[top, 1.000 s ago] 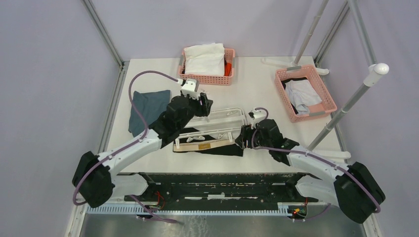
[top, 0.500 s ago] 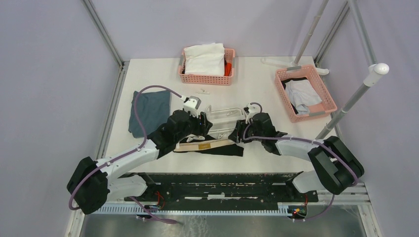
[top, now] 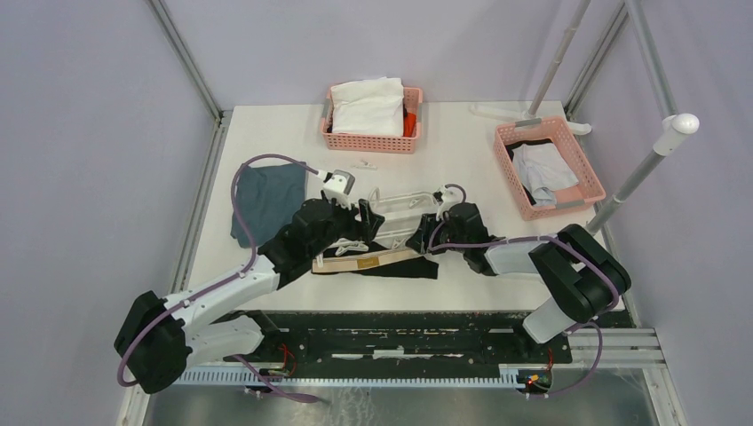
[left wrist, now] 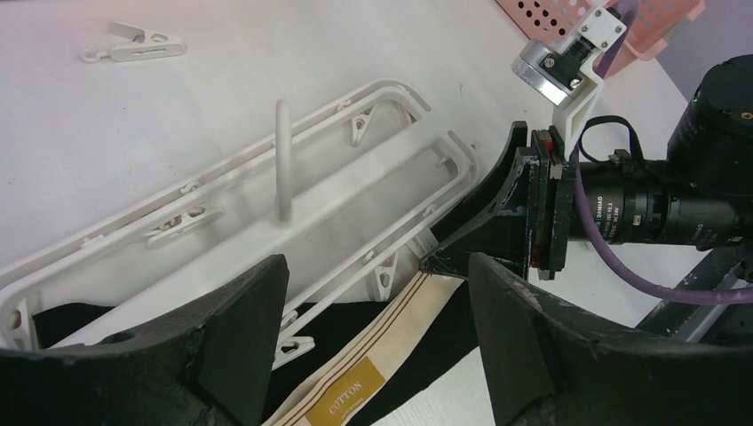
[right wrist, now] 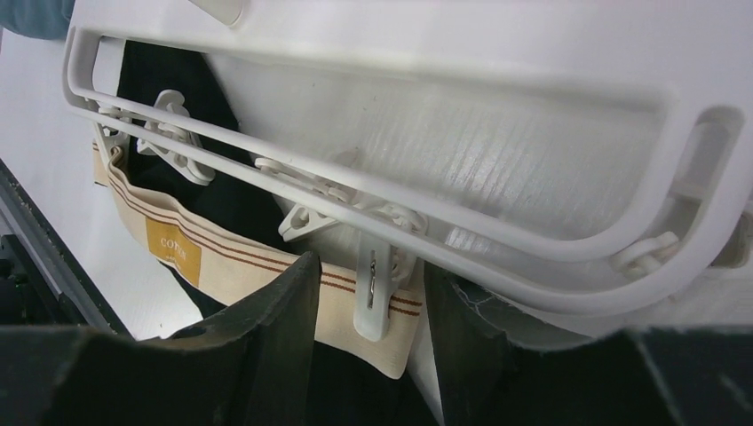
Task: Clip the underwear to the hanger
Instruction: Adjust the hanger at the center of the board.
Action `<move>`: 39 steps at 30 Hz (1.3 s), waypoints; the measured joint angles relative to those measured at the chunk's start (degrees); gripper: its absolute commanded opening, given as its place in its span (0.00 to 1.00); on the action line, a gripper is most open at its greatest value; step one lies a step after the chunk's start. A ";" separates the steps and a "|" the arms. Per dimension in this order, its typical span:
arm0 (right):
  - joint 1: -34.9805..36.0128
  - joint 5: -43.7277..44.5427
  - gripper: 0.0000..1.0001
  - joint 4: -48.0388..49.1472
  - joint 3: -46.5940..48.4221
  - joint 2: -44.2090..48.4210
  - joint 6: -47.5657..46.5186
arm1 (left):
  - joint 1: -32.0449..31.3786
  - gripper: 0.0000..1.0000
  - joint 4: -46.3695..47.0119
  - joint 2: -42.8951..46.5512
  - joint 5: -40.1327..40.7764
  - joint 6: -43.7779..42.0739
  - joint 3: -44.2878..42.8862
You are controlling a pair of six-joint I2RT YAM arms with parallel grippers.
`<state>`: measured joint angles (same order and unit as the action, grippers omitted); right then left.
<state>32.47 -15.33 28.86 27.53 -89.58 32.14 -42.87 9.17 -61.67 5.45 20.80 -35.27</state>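
**Left to right.** My left gripper [left wrist: 375, 266], which a second ago hung over the far side of the hanger [top: 404, 206], now stands wide open and empty above the hanger's near rail. The underwear [top: 391, 266] lies flat, its waistband [right wrist: 222, 257] just under that rail. My right gripper [right wrist: 368, 286] has slid in to the hanger's near right corner. Its fingers are parted, hold nothing, and straddle one clip [right wrist: 371, 306] that lies on the waistband's end. Judgement: the approach is done, squeezing this clip open is next, and only the waistband's left end appears clipped yet.
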 measured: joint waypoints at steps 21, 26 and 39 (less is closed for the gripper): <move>0.00 0.61 0.10 7.72 -1.77 -0.94 -0.61 | -10.08 0.71 -0.79 -3.06 0.83 -0.96 2.25; 0.00 0.90 0.03 7.58 -2.19 1.62 -0.70 | -10.14 0.72 -0.52 -4.07 0.28 -2.29 3.45; 0.00 -0.90 0.08 11.78 -4.13 8.63 -2.47 | -10.14 0.73 2.78 -13.86 -7.32 -9.90 2.29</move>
<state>32.47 -16.23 40.64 23.40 -80.95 29.67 -53.01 11.94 -75.53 -1.87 10.90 -32.97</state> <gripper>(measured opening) 0.011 0.726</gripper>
